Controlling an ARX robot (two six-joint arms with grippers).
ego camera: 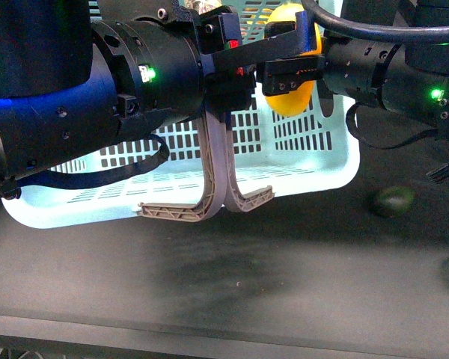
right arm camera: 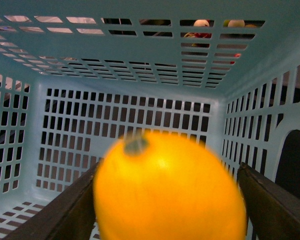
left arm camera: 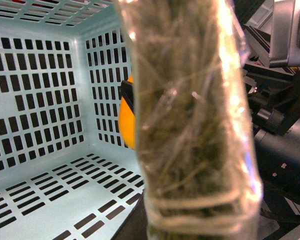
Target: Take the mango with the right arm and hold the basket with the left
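Note:
The pale turquoise basket (ego camera: 299,161) fills the middle of the front view, its two grey-brown handles (ego camera: 218,179) drawn together. My left gripper (ego camera: 224,71) is shut on the basket by those handles. In the left wrist view the handles (left arm camera: 190,125) are a blurred band close up, with the basket's slotted wall (left arm camera: 40,100) behind. My right gripper (ego camera: 288,56) is shut on the yellow mango (ego camera: 292,101) over the basket's right side. From the right wrist, the mango (right arm camera: 170,190) sits between both dark fingers (right arm camera: 65,210), inside the basket (right arm camera: 125,120). A sliver of mango (left arm camera: 126,120) shows beside the handles.
A small dark green oval fruit (ego camera: 393,200) lies on the dark table (ego camera: 232,277) to the right of the basket. The right arm (left arm camera: 285,150) is close beside the handles in the left wrist view. The table's front edge runs along the bottom.

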